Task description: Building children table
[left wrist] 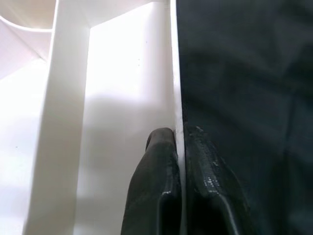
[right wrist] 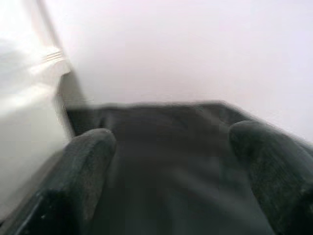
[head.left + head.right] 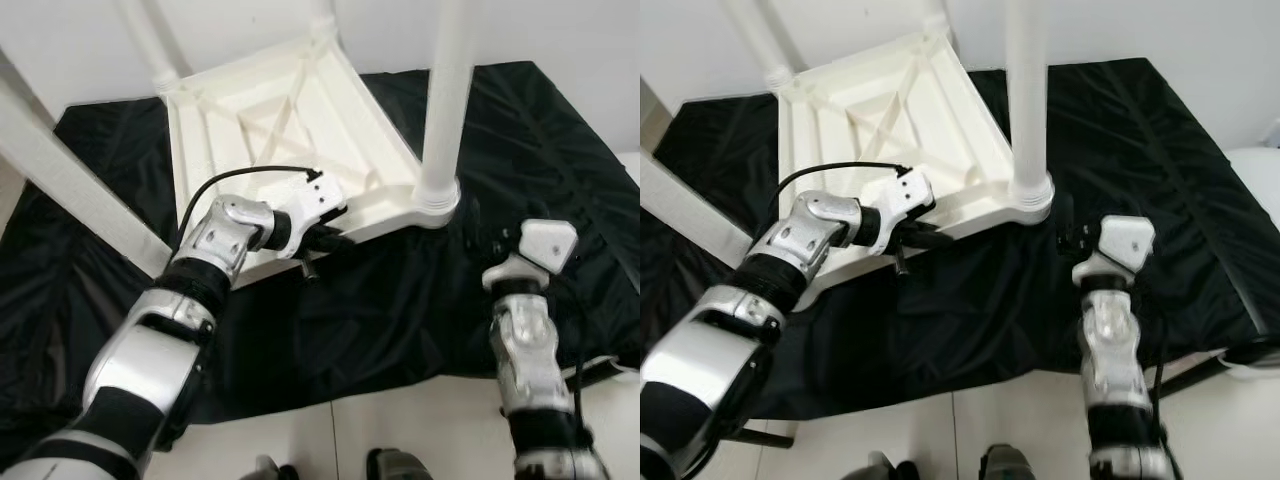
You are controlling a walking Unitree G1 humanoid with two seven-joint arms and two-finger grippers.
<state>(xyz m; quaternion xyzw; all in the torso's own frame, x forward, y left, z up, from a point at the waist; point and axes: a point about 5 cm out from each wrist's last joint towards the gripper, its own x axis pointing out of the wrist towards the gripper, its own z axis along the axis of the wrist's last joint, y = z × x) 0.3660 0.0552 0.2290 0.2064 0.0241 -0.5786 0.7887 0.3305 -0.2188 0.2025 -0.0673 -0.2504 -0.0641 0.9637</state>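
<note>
A white plastic children's table (image 3: 290,120) lies upside down on a black cloth (image 3: 400,300), with its legs pointing up. My left gripper (image 3: 325,240) is shut on the table's near rim (image 1: 173,73), one finger (image 1: 156,166) inside the rim and the other outside against the cloth. My right gripper (image 2: 171,137) is open, low over the cloth just right of the near right leg (image 3: 445,100). Nothing lies between its fingers (image 2: 90,161). That leg's base collar (image 3: 1030,195) sits at the table's corner.
Other white legs rise at the left (image 3: 70,180) and at the back (image 3: 150,40). The cloth spreads wide to the right and front. Pale floor tiles (image 3: 400,430) run along the front edge, and a white wall stands behind.
</note>
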